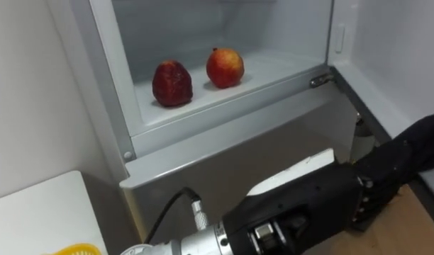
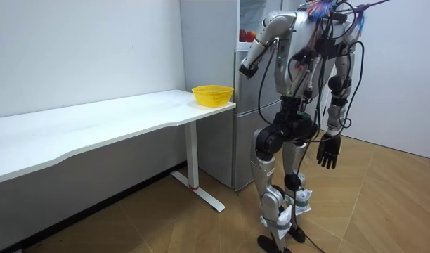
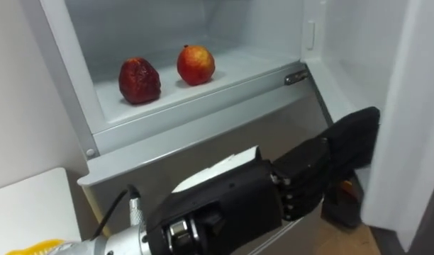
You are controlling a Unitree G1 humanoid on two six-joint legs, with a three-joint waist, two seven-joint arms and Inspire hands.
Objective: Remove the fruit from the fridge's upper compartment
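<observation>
The upper fridge compartment stands open, with two fruits on its white shelf [image 1: 274,71]. A dark red fruit [image 1: 172,83] sits to the left of a red-and-yellow apple [image 1: 225,67], a small gap between them. My left hand [image 1: 387,166] is raised in front of the shut lower fridge door [image 1: 231,159]. It is below the shelf and to the right of the fruits. Its back faces me, its fingers are stretched out, and it holds nothing. In the room view my right hand [image 2: 327,151] hangs open beside my thigh.
The open upper door [image 3: 415,106] stands at the right, close to my left hand. A white table [image 2: 116,119] adjoins the fridge on my left, with a yellow basket [image 2: 212,94] at its near corner. I stand upright facing the fridge.
</observation>
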